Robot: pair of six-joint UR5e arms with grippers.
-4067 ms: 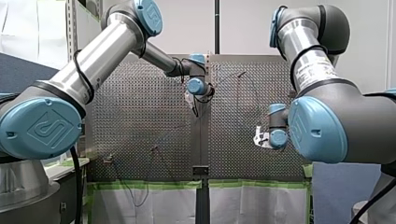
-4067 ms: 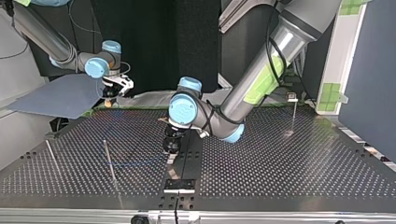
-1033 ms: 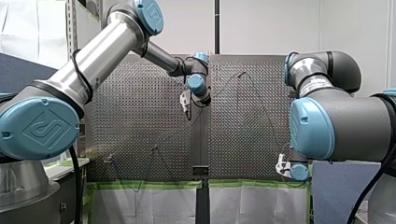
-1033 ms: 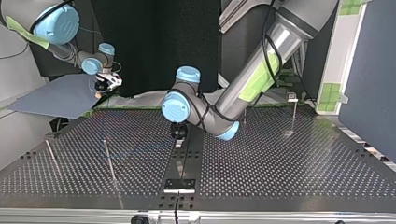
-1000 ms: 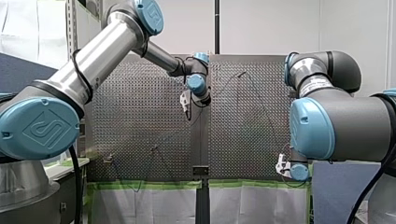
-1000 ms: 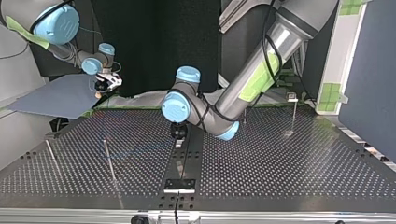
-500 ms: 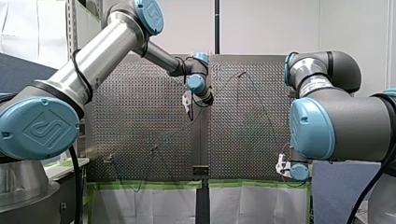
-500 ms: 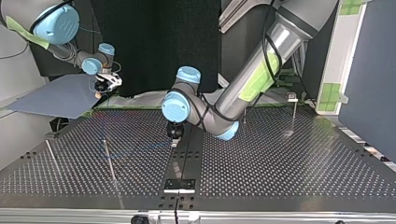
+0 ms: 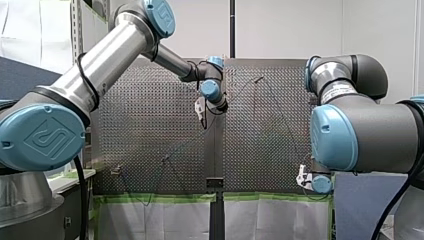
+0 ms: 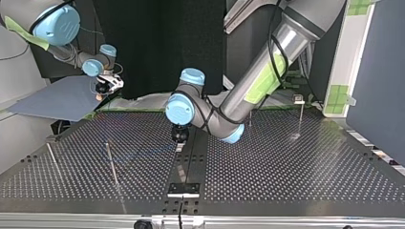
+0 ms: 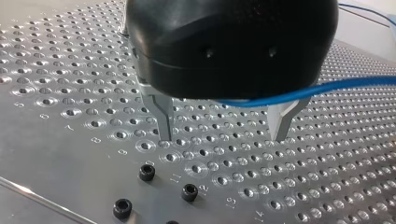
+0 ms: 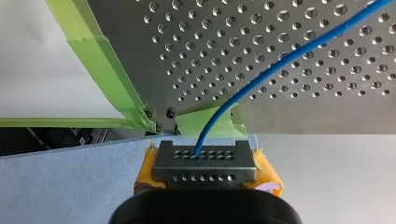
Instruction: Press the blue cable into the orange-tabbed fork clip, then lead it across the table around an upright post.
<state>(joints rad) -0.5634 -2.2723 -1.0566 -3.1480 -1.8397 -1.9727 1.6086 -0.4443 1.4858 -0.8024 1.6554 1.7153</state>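
The blue cable (image 11: pixel 327 87) runs just under the black palm of my left gripper (image 11: pixel 222 137), near the roots of its metal fingers (image 11: pixel 163 119). Those fingers stand open a little above the perforated table (image 11: pixel 70 70), and neither tip touches the cable. In the top view this gripper (image 10: pixel 179 136) hangs over the table's middle seam. My right gripper (image 12: pixel 204 161) is shut on the blue cable (image 12: pixel 261 70), yellow pads either side, and is held past the table's corner (image 10: pixel 106 88). Slim upright posts (image 10: pixel 112 164) stand at the top view's left. I make out no orange tab.
Another post (image 10: pixel 301 114) with a small fitting on top stands at the top view's right. A black bracket (image 10: pixel 183 189) sits on the seam near the front edge. Black screws (image 11: pixel 147 172) lie ahead of my left gripper. Green tape (image 12: pixel 107 70) lines the table edge above a blue-grey sheet (image 12: pixel 70 186).
Over four seconds my right arm has drawn back off the table's corner with the cable. My left gripper has moved up the seam. In the last second it only shifted slightly.
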